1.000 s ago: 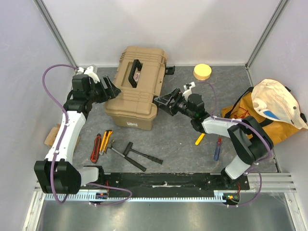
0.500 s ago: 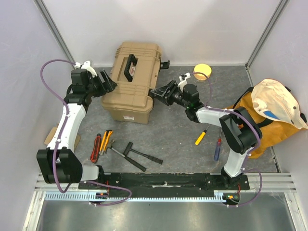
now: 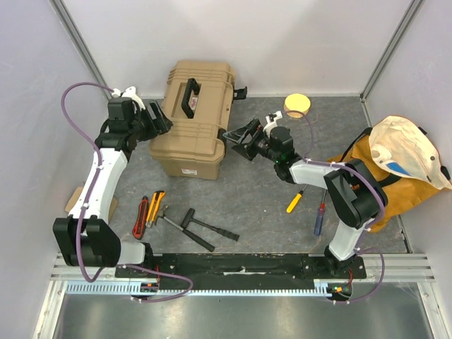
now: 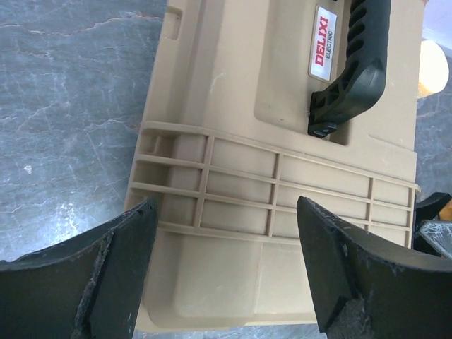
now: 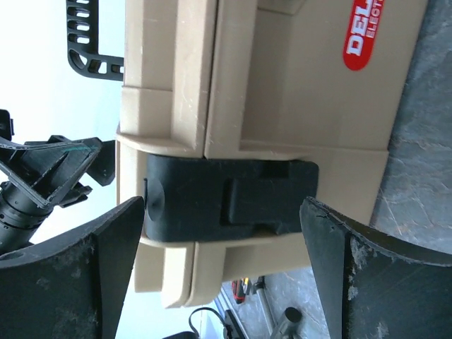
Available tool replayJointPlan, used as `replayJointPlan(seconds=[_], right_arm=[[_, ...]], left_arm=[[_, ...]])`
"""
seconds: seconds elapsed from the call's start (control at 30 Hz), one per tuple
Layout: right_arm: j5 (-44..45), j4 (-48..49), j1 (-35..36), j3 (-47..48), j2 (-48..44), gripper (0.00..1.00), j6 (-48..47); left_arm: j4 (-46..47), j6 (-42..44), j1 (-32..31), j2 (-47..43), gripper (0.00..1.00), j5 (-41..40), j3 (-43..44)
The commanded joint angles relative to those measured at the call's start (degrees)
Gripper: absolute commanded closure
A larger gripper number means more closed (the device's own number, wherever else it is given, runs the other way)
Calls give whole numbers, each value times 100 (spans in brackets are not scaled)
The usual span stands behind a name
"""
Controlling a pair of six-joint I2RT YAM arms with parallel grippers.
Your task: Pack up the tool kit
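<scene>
The tan ribbed toolbox stands closed at the back, black handle on top. My left gripper is open at its left end; the left wrist view shows the ribbed lid between the fingers. My right gripper is open at the box's right side, facing a shut black latch. Red and yellow-handled tools and a black hammer lie at the front left. A yellow-handled screwdriver and a blue-handled one lie at the front right.
A round yellow tape roll sits at the back right. An orange-yellow fabric bag with a white cap on it fills the right side. A piece of cardboard lies by the left wall. A second black latch sticks out at the box's far right corner.
The toolbox has been swung and pushed toward the back wall, its long side turning more upright. Both grippers moved back with it and now sit just off its ends.
</scene>
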Motion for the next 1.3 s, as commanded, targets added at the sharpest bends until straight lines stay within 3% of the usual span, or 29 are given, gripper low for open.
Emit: replayJointPlan(seconds=[0.0, 0.17, 0.47, 0.7, 1.0, 1.27], right_arm=[[121, 335, -80, -384, -305, 2, 107], [25, 1494, -80, -868, 2, 2, 924], [86, 4263, -62, -895, 1180, 2, 3059], [-37, 4580, 61, -693, 1575, 2, 3438], [103, 6136, 193, -394, 2094, 2, 4247], [-46, 6137, 201, -43, 1779, 2, 4168]], left_arm=[[-729, 119, -79, -412, 14, -485, -72], [-580, -144, -79, -553, 14, -705, -503], [-377, -452, -70, -509, 13, -284, -961], [-377, -496, -79, -351, 13, -55, -952], [-377, -496, -79, -290, 14, 182, -1013], [-369, -505, -87, -325, 14, 262, -1040]])
